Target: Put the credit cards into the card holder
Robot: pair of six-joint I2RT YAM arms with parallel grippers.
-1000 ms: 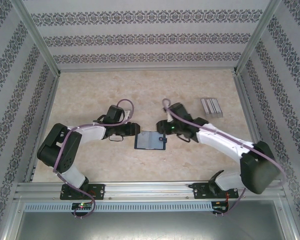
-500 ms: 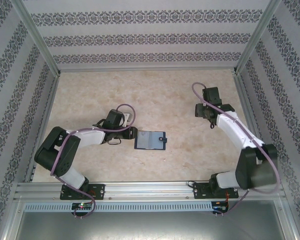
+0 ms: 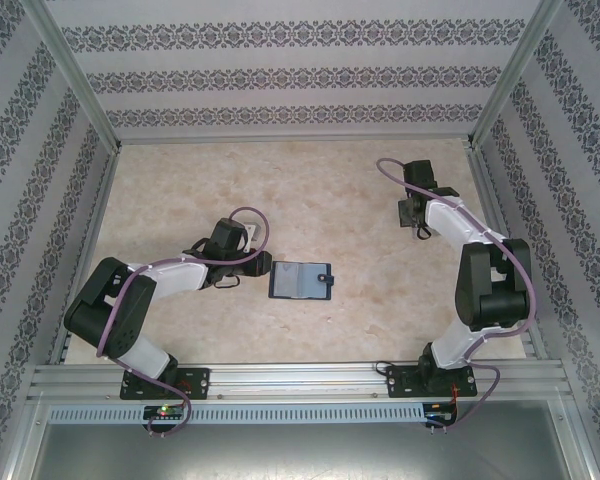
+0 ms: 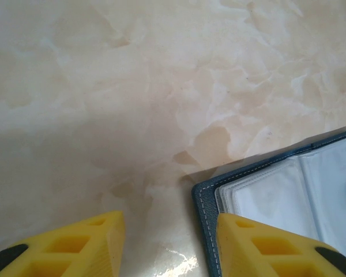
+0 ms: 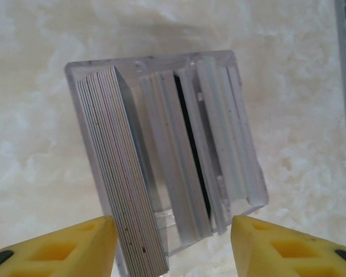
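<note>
Navy card holder point(image 3: 300, 281) lies open and flat mid-table, clear pockets facing up. The left gripper point(image 4: 168, 245) sits low at its left edge, fingers partly apart and gripping nothing, one finger over the holder's corner. The right gripper point(image 5: 172, 245) hangs over the clear rack point(image 5: 225, 115) far right, fingers spread and empty. The credit cards point(image 5: 124, 173) stand in the rack's slots.

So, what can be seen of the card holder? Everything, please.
The card holder lies open and flat on the marbled table. Its navy cover looks like leather, with pale stitching along the edge; inside are clear plastic sleeves, seemingly empty. A small dark clasp tab sits on its right edge. A finger of the left gripper overlaps its left corner; contact is unclear.
</note>
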